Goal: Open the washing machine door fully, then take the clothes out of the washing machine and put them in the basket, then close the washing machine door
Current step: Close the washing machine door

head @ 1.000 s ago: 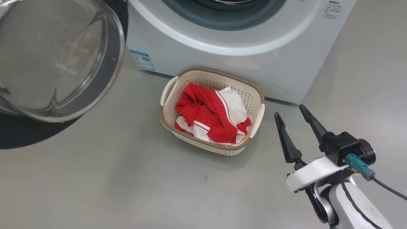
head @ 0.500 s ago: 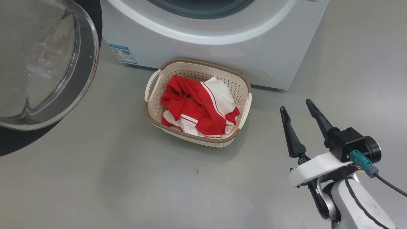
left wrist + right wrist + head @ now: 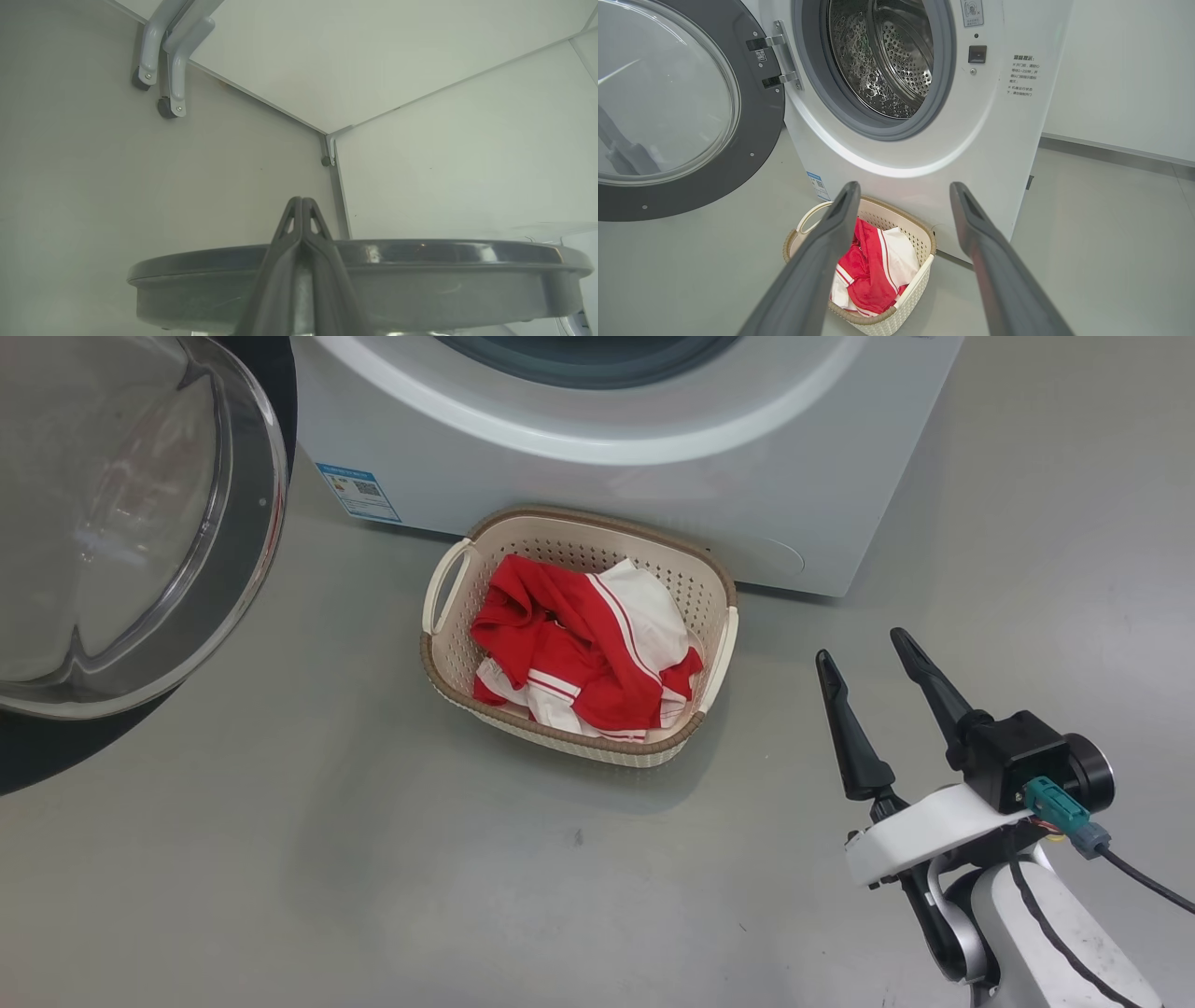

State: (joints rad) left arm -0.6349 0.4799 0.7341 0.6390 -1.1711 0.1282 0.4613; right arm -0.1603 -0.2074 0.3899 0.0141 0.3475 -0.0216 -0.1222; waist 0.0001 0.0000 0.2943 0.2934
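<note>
The right gripper (image 3: 859,646), jaws apart, hangs with the basket (image 3: 607,753) of clothes (image 3: 579,653) (red and white) just left of them; the left gripper (image 3: 302,200), jaws pressed together, sits at the open washing machine door (image 3: 444,284) rim.

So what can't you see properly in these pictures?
Right wrist view: the lower front of the drum is hidden behind the grey rubber ring.
Head view: the opening of the washing machine is cut off by the top edge.
Head view: the print on the blue label is too small to read.
Head view: the clothes lie bundled in the basket, so folds hide how many pieces there are.
</note>
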